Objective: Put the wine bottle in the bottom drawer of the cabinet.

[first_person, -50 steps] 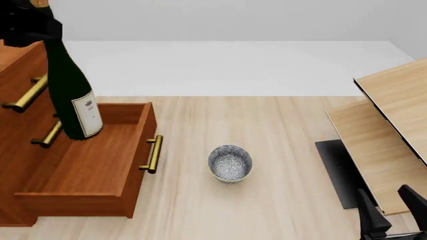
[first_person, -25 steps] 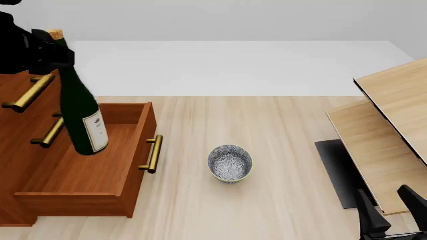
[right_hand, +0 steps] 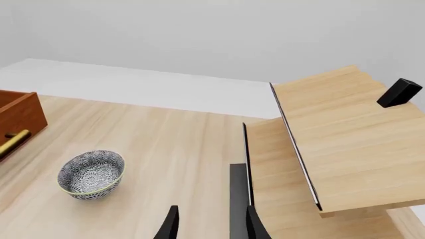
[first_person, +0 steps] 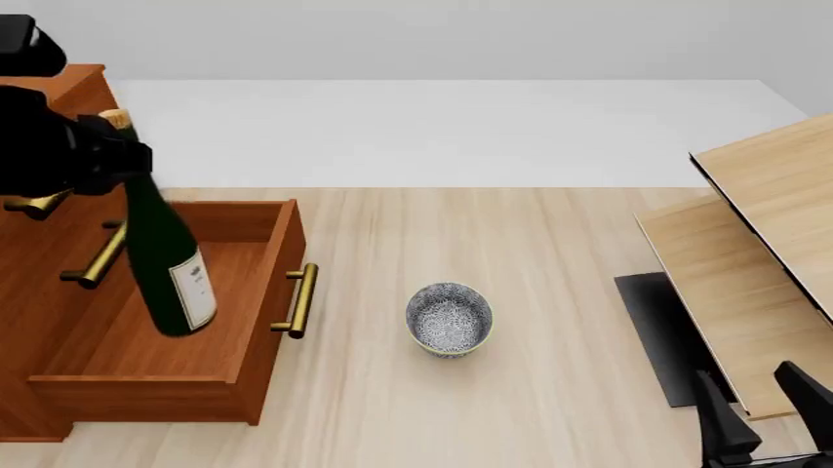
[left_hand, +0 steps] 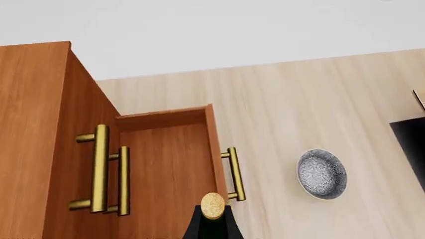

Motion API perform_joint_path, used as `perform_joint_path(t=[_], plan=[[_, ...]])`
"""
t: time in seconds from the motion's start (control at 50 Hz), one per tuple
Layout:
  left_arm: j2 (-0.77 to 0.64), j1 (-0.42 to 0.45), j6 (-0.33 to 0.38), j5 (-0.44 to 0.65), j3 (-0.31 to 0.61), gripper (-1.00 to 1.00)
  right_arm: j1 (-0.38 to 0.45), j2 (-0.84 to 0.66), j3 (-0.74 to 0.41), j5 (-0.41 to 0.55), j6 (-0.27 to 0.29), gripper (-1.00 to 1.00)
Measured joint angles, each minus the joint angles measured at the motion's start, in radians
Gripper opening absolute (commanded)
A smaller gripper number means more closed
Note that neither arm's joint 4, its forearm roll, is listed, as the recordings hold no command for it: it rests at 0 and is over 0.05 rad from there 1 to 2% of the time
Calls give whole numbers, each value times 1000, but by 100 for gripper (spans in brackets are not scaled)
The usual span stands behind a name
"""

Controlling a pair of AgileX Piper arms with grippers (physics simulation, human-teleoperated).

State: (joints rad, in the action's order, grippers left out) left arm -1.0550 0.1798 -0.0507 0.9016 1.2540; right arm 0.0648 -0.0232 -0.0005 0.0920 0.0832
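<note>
The dark green wine bottle (first_person: 159,255) hangs tilted, its base low inside the open bottom drawer (first_person: 267,292) of the reddish-brown cabinet (first_person: 33,283). I cannot tell whether the base touches the drawer floor. My left gripper (first_person: 115,156) is shut on the bottle's neck just under the cork top (first_person: 115,119). In the left wrist view the cork (left_hand: 212,205) sits above the drawer (left_hand: 166,164), beside the cabinet (left_hand: 33,124). My right gripper (first_person: 771,414) is open and empty at the near right, also shown in its wrist view (right_hand: 212,228).
A speckled grey bowl (first_person: 450,317) stands on the table right of the drawer's brass handle (first_person: 298,300). It also shows in the right wrist view (right_hand: 91,174). A pale light-wood shelf unit (first_person: 768,244) and a black mat (first_person: 657,327) stand at the right.
My left gripper has come down and slightly right with the bottle. The bottle's base has sunk lower into the open drawer. The right arm has not moved.
</note>
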Motion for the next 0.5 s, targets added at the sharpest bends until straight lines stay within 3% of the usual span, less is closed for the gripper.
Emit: perform_joint_path(t=[0.5], plan=[[24,-21,-11,-63,-98,-100,1,-1,0,2,4,100]])
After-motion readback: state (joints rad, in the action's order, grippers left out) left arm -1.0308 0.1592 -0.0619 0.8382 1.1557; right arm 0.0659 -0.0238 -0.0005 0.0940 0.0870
